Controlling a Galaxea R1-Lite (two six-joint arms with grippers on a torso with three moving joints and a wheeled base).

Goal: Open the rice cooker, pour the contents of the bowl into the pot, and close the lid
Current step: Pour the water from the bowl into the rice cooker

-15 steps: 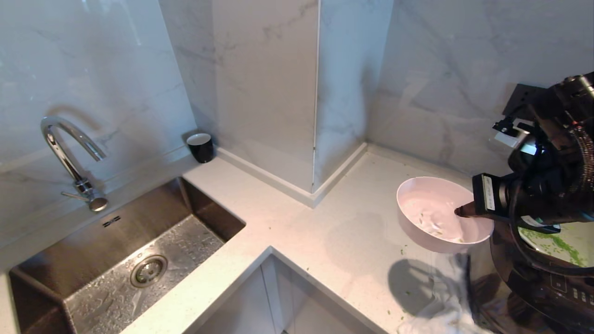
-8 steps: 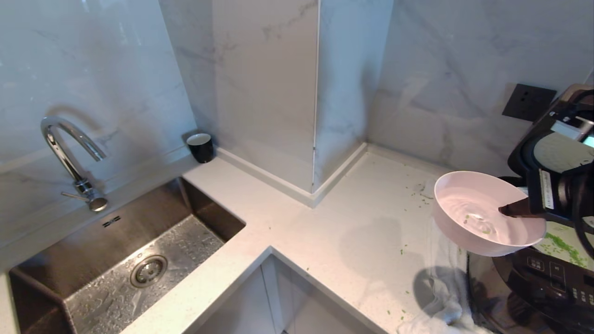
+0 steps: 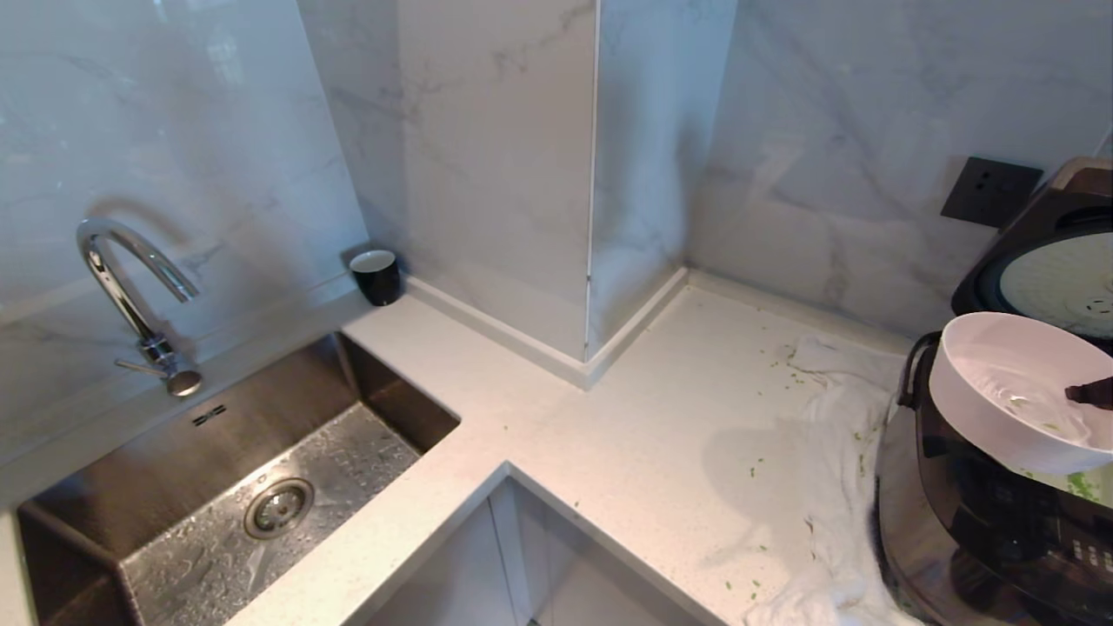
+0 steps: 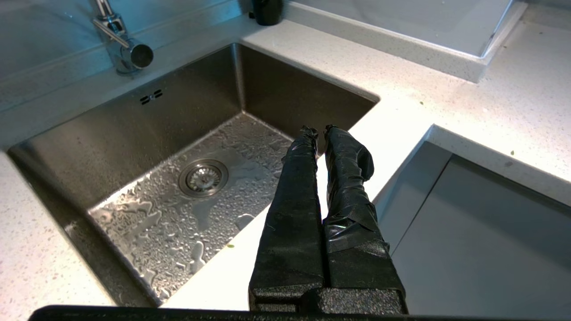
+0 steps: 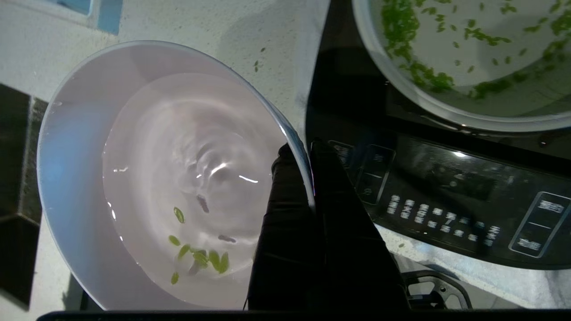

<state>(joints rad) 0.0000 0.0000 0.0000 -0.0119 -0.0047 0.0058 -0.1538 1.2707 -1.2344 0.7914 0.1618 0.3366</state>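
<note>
The rice cooker stands at the right with its lid raised, silvery plate facing me. My right gripper is shut on the rim of the pale pink bowl, one finger inside it. The bowl hangs roughly level above the cooker's front left corner, beside the button panel. A few green bits of the contents lie in it. The pot holds many green bits. My left gripper is shut and empty, parked over the counter edge by the sink.
A white cloth lies on the counter against the cooker, with green flecks scattered around it. A steel sink with a tap is at the left, a black cup by the wall, a socket behind the cooker.
My right gripper has carried the bowl to the right, from over the counter to over the cooker. Most of the arm has left the head view, uncovering the cloth and lid.
</note>
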